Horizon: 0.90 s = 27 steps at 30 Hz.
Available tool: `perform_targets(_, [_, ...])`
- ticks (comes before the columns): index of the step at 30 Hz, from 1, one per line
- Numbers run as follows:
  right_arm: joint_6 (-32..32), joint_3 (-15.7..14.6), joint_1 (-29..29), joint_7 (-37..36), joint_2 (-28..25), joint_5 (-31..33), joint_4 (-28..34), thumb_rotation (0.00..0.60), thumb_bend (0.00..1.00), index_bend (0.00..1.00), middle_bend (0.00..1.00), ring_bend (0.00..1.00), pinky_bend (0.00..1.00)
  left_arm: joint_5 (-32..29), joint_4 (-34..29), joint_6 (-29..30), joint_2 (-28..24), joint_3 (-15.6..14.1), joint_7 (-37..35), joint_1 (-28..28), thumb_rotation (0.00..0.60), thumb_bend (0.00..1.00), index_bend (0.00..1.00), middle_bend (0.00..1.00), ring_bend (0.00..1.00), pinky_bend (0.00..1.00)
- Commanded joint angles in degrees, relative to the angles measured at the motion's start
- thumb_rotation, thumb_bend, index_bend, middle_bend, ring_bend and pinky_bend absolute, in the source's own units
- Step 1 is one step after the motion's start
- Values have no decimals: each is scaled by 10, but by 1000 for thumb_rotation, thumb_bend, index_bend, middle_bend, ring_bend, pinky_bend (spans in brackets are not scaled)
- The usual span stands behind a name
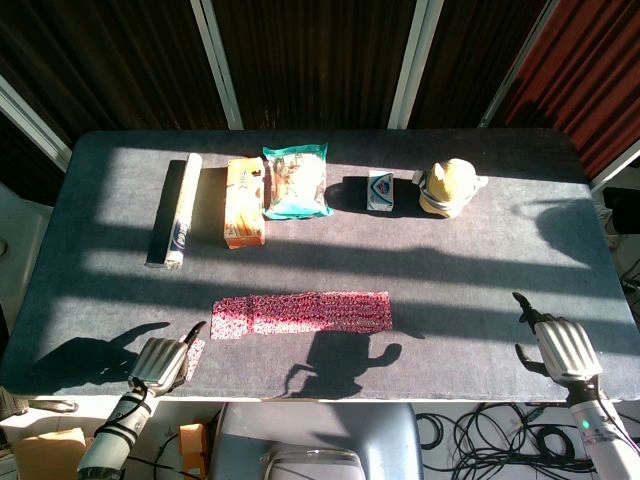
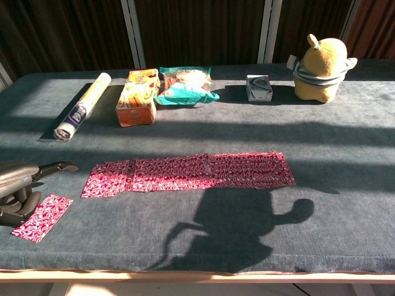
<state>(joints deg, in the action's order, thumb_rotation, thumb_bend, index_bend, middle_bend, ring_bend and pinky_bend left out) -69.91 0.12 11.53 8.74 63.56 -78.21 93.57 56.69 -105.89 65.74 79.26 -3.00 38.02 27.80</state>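
The left hand (image 2: 18,188), fingers apart and empty, rests beside the small red patterned paper card (image 2: 42,216), which lies at its five o'clock, long axis toward one o'clock.

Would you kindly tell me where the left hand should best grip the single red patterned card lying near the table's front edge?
Probably the short end nearest the left hand: the single red patterned card lies flat, so slide fingertips under that edge from the left and pinch.

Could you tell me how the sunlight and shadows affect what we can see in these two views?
Head view: hard sunlight falls in bands across the table, and the left hand throws a long shadow leftward. Chest view: the robot's own dark shadow lies just below the row of red cards; the plush toy is brightly lit, the background dark.
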Motion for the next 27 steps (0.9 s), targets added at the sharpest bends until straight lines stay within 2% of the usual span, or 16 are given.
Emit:
perform_targets(1, [0, 1, 0, -1, -1, 1, -1, 600, 347, 0, 345, 387, 490, -40, 16, -18, 23, 20, 34, 26, 600, 1000, 80, 1000, 1000, 1000])
perform_targets(11, [3, 5, -2, -15, -6, 6, -4, 600, 346, 0, 345, 387, 490, -145, 44, -24, 68, 33, 114, 68, 600, 1000, 115, 1000, 1000, 1000])
perform_targets(19, [4, 5, -2, -15, -6, 5, -4, 600, 346, 0, 345, 387, 491, -162, 50, -25, 78, 34, 117, 79, 600, 1000, 129, 1000, 1000, 1000])
perform_targets(27, [5, 6, -2, -17, -8, 3, -4, 600, 347, 0, 345, 387, 492, -179, 66, -4, 85, 30, 136, 89, 600, 1000, 211, 1000, 1000, 1000])
